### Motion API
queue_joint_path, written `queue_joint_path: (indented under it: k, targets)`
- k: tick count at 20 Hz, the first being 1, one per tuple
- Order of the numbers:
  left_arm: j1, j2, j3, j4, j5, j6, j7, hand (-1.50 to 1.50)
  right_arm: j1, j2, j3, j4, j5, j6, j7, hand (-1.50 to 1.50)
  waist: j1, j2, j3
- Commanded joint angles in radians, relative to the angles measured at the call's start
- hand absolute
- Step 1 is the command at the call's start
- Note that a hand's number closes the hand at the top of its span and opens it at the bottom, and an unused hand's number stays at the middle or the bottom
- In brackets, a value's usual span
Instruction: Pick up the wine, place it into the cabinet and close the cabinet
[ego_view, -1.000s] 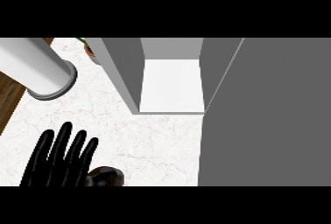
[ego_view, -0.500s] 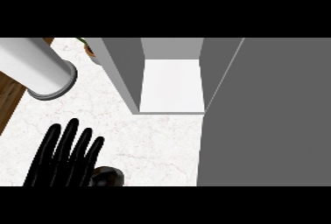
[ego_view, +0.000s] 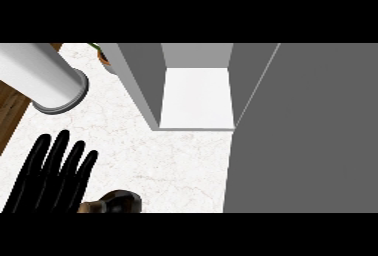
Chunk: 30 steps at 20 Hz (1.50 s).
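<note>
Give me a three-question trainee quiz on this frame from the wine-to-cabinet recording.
1. True or false: the cabinet stands open with nothing on its white shelf.
2. Which hand shows in view? A) left B) right C) both
3. Fill in: the wine sits on the marble counter just to the ___ of the left hand in this view.

Key: 1 true. 2 A, fingers straight. 3 right.
</note>
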Motion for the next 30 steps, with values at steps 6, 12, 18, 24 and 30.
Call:
queue_joint_path:
  k: [6, 12, 18, 24, 30]
  targets:
    - [0.033, 0.105, 0.219, -0.203, 0.087, -0.042, 0.055, -1.5, -0.039, 0.005, -0.04, -0.063, -0.017, -0.025, 0.042, -1.5, 0.005, 0.002, -0.002]
    - [0.087, 0.085, 0.37, -0.125, 0.231, -0.091, -0.039, -1.5, 0.007, 0.009, 0.002, -0.127, 0.004, -0.024, 0.082, -1.5, -0.001, 0.0, -0.004]
    - [0.121, 0.051, 0.432, -0.066, 0.329, -0.16, -0.041, -1.5, -0.046, -0.013, -0.055, -0.122, -0.038, -0.021, 0.115, -1.5, 0.001, 0.001, -0.003]
    - [0.256, -0.004, 0.457, -0.024, 0.401, -0.277, -0.124, -1.5, -0.001, -0.023, -0.063, -0.18, -0.055, -0.009, 0.131, -1.5, 0.001, -0.004, -0.003]
    - [0.353, -0.067, 0.457, 0.143, 0.42, -0.434, -0.319, -1.5, -0.025, 0.008, 0.016, -0.133, 0.024, -0.02, 0.125, -1.5, 0.002, 0.0, -0.002]
